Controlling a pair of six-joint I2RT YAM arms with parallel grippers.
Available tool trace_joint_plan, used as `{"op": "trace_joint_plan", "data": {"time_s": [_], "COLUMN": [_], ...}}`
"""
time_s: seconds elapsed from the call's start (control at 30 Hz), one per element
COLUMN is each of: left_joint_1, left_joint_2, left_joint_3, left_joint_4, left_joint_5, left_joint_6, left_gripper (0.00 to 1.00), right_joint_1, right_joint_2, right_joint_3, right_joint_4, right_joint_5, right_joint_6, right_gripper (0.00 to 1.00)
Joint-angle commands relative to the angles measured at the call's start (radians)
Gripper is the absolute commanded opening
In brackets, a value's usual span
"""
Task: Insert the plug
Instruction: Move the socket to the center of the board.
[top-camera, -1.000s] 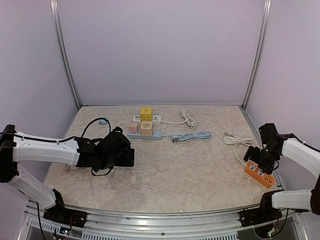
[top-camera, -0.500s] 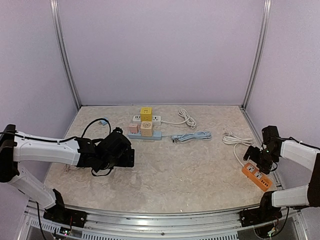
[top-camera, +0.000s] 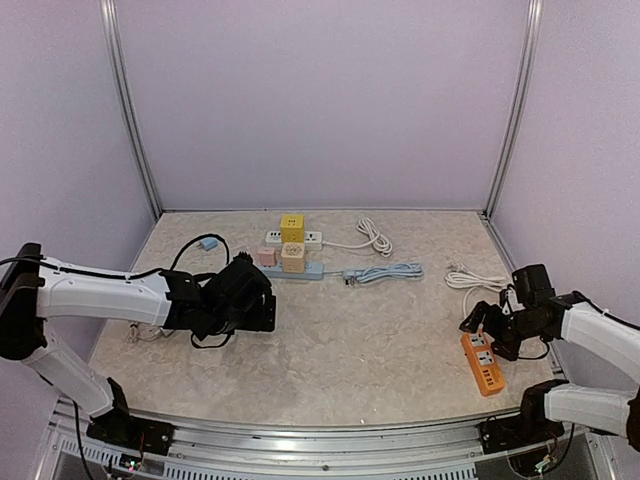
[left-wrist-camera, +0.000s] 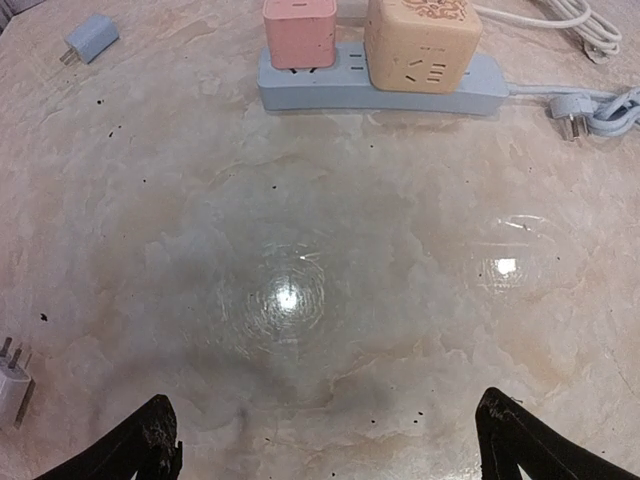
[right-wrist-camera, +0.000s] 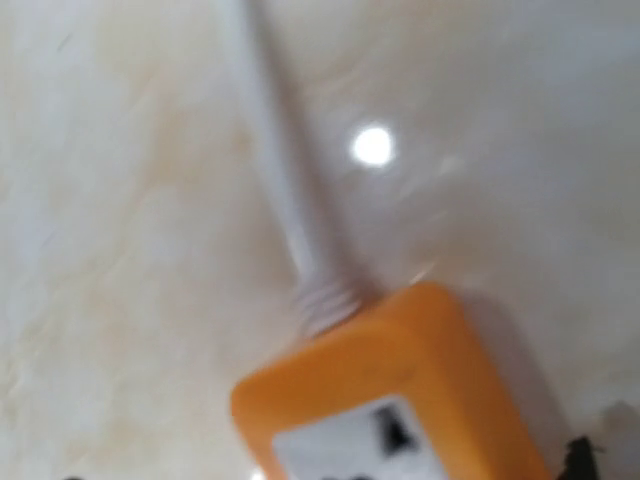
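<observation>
While left fingers (left-wrist-camera: 150, 445) and right fingers (right-wrist-camera: 600, 460) stand spread, best square the orange power strip (right-wrist-camera: 400, 400) by the right pair first.

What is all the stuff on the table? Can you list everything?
Long pale blue plastic power strip: 1, blue, far middle.
Pink cube adapter: 1, pink, on the blue strip.
Peach cube adapter: 1, peach, beside the pink one.
White power strip: 1, white, behind the blue strip.
Yellow cube adapter: 1, yellow, on the white strip.
Bundled blue cord: 1, blue, right of the blue strip.
Coiled white cord: 1, white, far right of middle.
Small blue charger: 1, light blue, far left.
Small white plug: 1, white, near left.
Orange power strip: 1, orange with white cord, near right.
Left gripper: black, open, over bare table.
Right gripper: black, open, at the orange strip.
</observation>
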Motion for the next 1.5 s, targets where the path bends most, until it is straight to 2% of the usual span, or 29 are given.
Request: {"op": "trace_joint_plan", "data": {"time_s": [0.0,0.3,0.53,0.7,0.83,0.97,1.03,1.17,1.33,1.47], "left_joint_1": [-0.008,-0.021,-0.039,-0.049,-0.06,-0.053,-0.034,0.002,0.048,0.067], "left_joint_2": [0.033,0.064,0.09,0.1,0.094,0.121,0.162,0.299,0.448,0.568], "left_joint_3": [0.044,0.079,0.096,0.093,0.079,0.076,0.116,0.257,0.409,0.583], "left_joint_4": [-0.028,-0.05,-0.058,0.008,0.16,0.417,0.487,0.487,0.453,0.328], "left_joint_5": [0.013,0.011,0.003,0.012,0.081,0.285,0.415,0.669,0.92,0.969], "left_joint_6": [-0.004,-0.021,-0.032,0.022,0.158,0.405,0.497,0.639,0.691,0.713], "left_gripper": [0.99,0.99,0.99,0.99,0.99,0.99,0.99,0.99,0.99,0.99], "right_joint_1": [0.125,0.365,0.505,0.562,0.567,0.568,0.565,0.564,0.564,0.564], "right_joint_2": [-0.003,0.264,0.583,0.721,0.617,0.461,0.389,0.256,0.102,0.008], "right_joint_3": [-0.006,0.097,0.356,0.557,0.584,0.61,0.621,0.632,0.609,0.582], "right_joint_4": [0.021,0.203,0.285,0.232,0.163,0.018,-0.043,-0.13,-0.196,-0.219], "right_joint_5": [-0.012,0.024,0.035,0.055,0.113,0.217,0.275,0.353,0.396,0.405], "right_joint_6": [0.109,0.159,0.105,0.034,0.013,-0.027,-0.037,-0.042,-0.027,-0.014], "right_gripper": [1.0,1.0,1.0,1.0,1.0,1.0,1.0,1.0,1.0,1.0]}}
